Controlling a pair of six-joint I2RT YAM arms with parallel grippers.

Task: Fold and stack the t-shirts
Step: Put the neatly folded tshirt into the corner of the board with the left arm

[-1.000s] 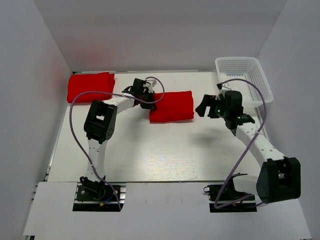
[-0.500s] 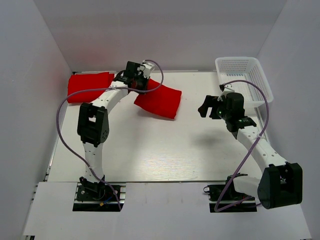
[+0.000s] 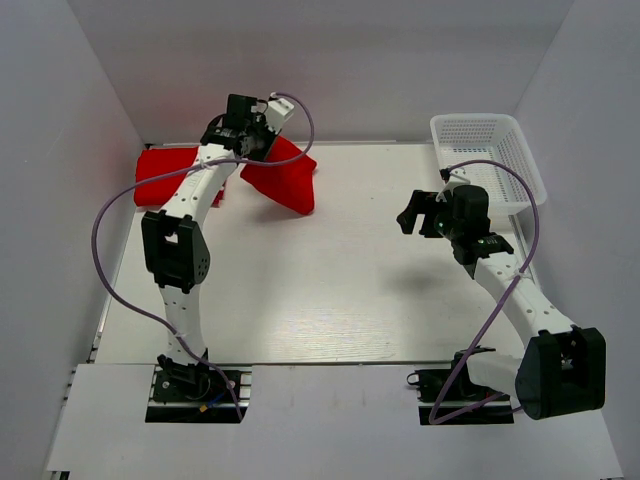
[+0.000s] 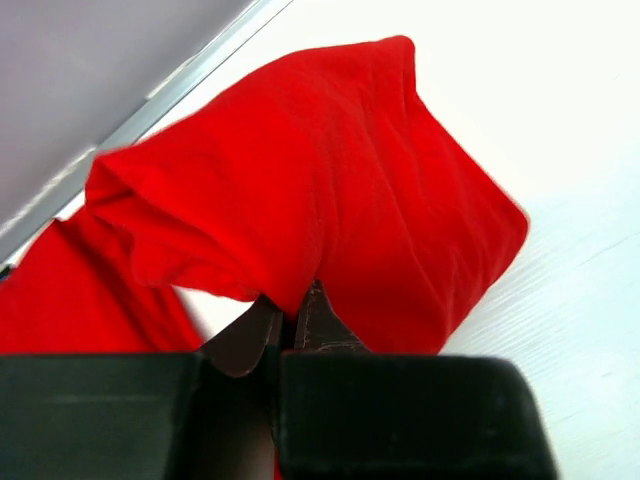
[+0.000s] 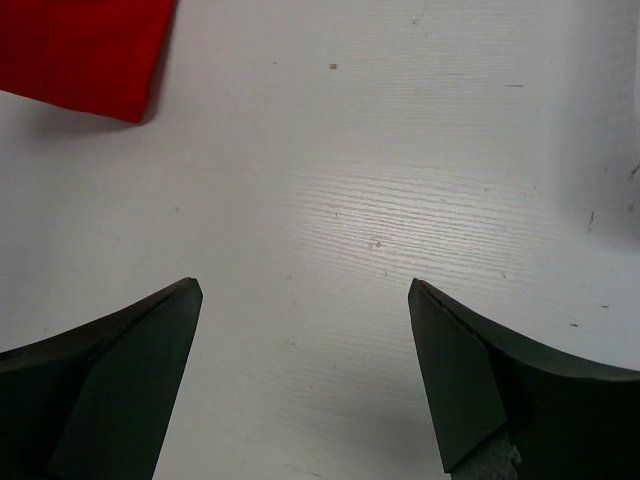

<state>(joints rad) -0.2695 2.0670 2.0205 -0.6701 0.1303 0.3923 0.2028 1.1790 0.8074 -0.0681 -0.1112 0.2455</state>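
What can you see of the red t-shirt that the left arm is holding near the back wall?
The held t-shirt is plain bright red soft cloth, folded into a thick, roughly rectangular bundle with no print showing. The left claw is shut on its edge, so it hangs tilted, one corner drooping toward the table. It is at the far left, beside a second folded t-shirt; whether they touch is unclear.

White table (image 3: 320, 290) holds a folded red t-shirt (image 3: 165, 167) far left, mesh basket (image 3: 478, 121) far right.

Bright even light, faint shadows; the left gripper (image 4: 292, 318) looks blurred.
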